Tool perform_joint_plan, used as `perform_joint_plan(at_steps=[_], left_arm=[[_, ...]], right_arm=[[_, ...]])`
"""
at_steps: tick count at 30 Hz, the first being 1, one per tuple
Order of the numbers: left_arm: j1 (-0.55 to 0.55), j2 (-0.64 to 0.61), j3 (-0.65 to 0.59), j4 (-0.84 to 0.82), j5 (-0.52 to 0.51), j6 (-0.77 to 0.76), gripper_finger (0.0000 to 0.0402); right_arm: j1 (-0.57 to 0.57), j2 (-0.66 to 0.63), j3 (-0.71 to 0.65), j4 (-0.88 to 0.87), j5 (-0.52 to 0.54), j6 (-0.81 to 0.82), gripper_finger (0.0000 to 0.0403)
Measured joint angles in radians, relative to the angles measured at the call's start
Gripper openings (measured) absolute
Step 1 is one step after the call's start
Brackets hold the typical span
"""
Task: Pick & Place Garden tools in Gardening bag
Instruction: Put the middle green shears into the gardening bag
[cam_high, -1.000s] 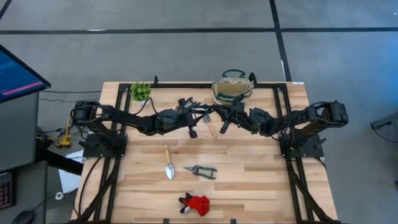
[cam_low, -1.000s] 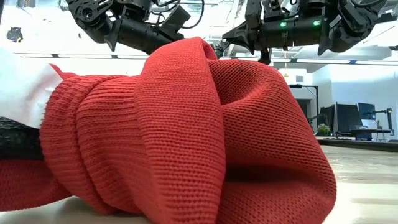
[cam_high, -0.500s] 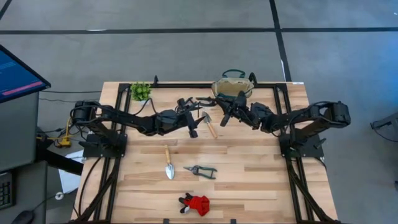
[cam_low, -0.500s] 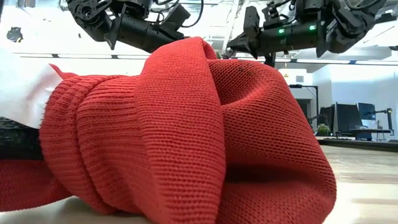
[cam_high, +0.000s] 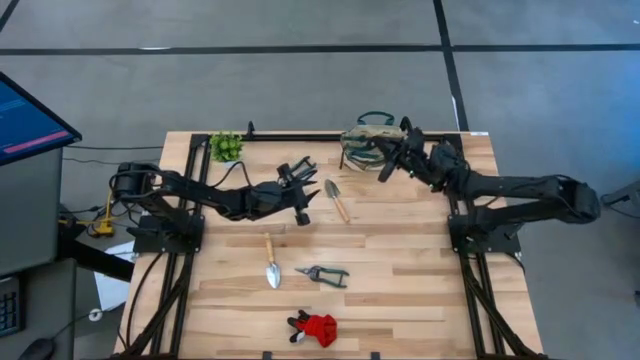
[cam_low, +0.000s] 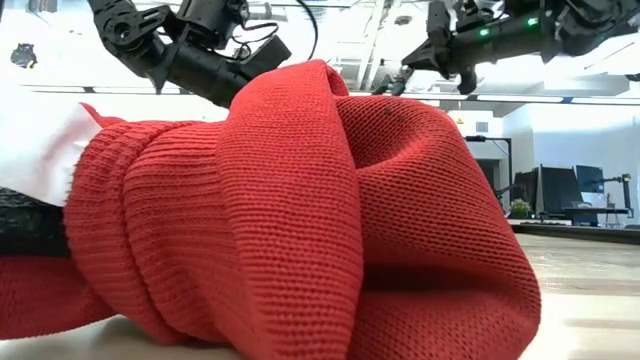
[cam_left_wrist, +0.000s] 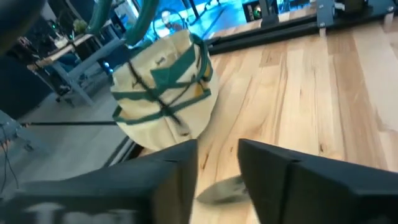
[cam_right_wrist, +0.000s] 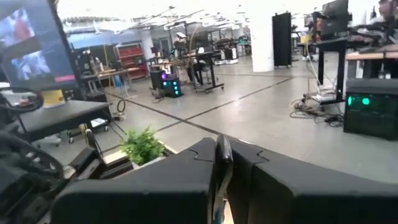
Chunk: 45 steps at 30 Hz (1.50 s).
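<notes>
Wooden-handled trowel (cam_high: 338, 201): lies on the desk (cam_high: 400, 260) in the middle of the far half, apart from the other tools. It is the tool closest to either arm.
Long axis: blade toward the far edge, handle toward the near edge, slanting slightly to the robot's right.
Left gripper (cam_high: 308, 197): well above the desk, just beside the trowel's blade on its left. Its fingers stand apart with a clear gap and hold nothing. In the left wrist view the grey blade shows just past that gap.
Key relation: the trowel lies across the gripper's line of reach, not along it. I judge a grasp would close over the blade end or the neck. The left arm is the nearer one.
Gardening bag (cam_high: 362, 135): upright at the far edge, beyond the trowel and to its right — the way the left gripper faces.
Right gripper (cam_high: 385, 165): over the bag's near rim, fingers pressed together — whether something thin sits between them I cannot tell.
Remaining tools: a second trowel (cam_high: 271, 262), black-handled pruners (cam_high: 322, 273) and a red-and-black bundle (cam_high: 315, 327) lie toward the near edge, well apart from both grippers.
</notes>
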Motion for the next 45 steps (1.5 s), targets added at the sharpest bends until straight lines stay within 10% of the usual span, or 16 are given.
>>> perform_joint_plan(at_steps=[7,21,45], left_arm=[[0.0,-0.111,-0.091,0.003,0.001,-0.052,0.0008],[0.0,-0.421,-0.306,0.005,0.001,-0.15,0.0002],[0.0,-0.453,-0.326,0.014,0.001,-0.157,0.0001]], right_arm=[[-0.102,-0.096,-0.012,-0.043,-0.026,0.001,0.0004],[-0.247,-0.14,-0.012,-0.119,-0.059,0.013,0.0004],[-0.394,0.295,-0.012,-0.139,-0.238,0.164,0.0004]])
